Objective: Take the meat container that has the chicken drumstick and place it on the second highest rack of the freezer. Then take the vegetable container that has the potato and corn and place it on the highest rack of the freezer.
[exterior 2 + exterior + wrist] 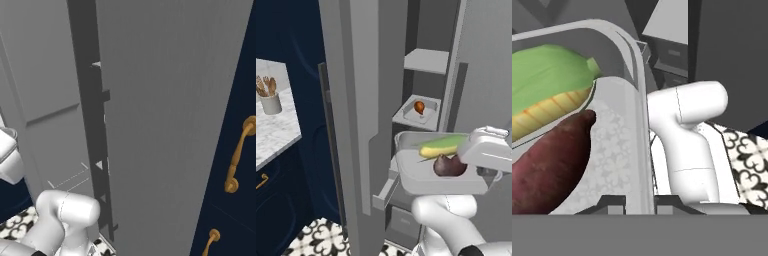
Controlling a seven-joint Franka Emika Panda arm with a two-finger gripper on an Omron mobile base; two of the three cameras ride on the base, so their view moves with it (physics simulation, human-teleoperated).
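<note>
The freezer stands with its door swung open to the left. On a middle rack inside lies the meat container with the chicken drumstick in it. One bare rack sits above it. In front of the freezer, below that rack's height, hangs the vegetable container with the corn and the potato. My gripper is shut on its right rim. The hand view shows the corn and potato close up inside the tray.
A marble counter with a utensil cup lies at the left over navy cabinets. A pale drawer juts out low under the held tray. Navy doors with brass handles flank the freezer's right side. The floor is patterned tile.
</note>
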